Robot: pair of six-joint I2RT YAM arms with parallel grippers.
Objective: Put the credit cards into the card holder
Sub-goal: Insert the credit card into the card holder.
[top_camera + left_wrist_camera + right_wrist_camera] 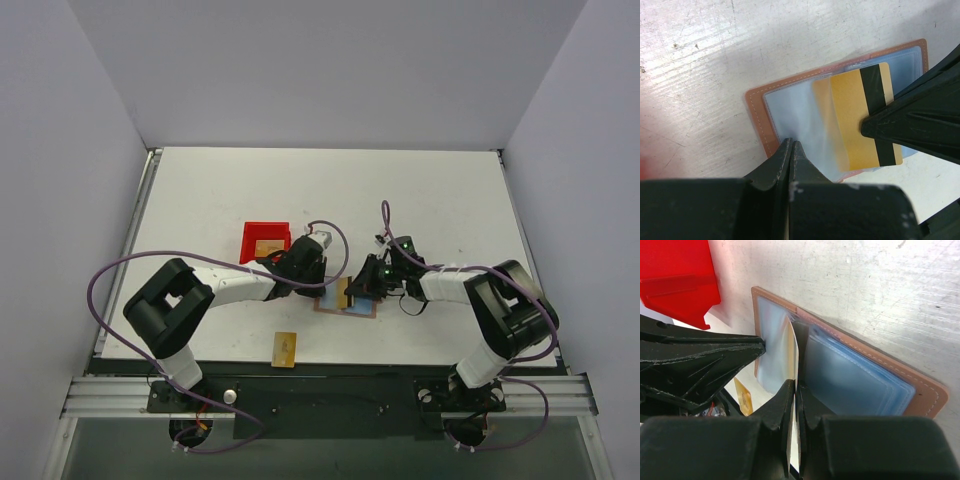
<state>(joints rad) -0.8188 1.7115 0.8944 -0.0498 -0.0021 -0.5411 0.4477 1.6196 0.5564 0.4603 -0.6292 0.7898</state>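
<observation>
Grippers of both arms meet over the small flat brown leather-like card holder (pixel 757 112), which lies opened flat on the white table (pixel 420 200) with its pale blue clear plastic sleeves (pixel 790 110) facing up. From my remote station I read the left gripper (pixel 790 146) as closed, fingers together. Its tip touches the film at the sleeve edge nearest to it. I cannot tell whether any film is pinched between the fingers. The right gripper (pixel 793 386) is clamped on a thin gold-yellow rectangular credit card with a dark stripe (pixel 855 110), gripping it at the striped end. The far end of this held card sits under a clear sleeve near the holder's centre fold, while the striped end is uncovered at the right fingertips. The two tips stand near each other but apart, with the held card between them. A red plastic bin (pixel 675 275) sits behind the left gripper, near the holder, and a second gold card (pixel 267 247) lies in it. A third gold card (pixel 285 347) lies on the table toward the base of the left arm, well apart from the holder.
</observation>
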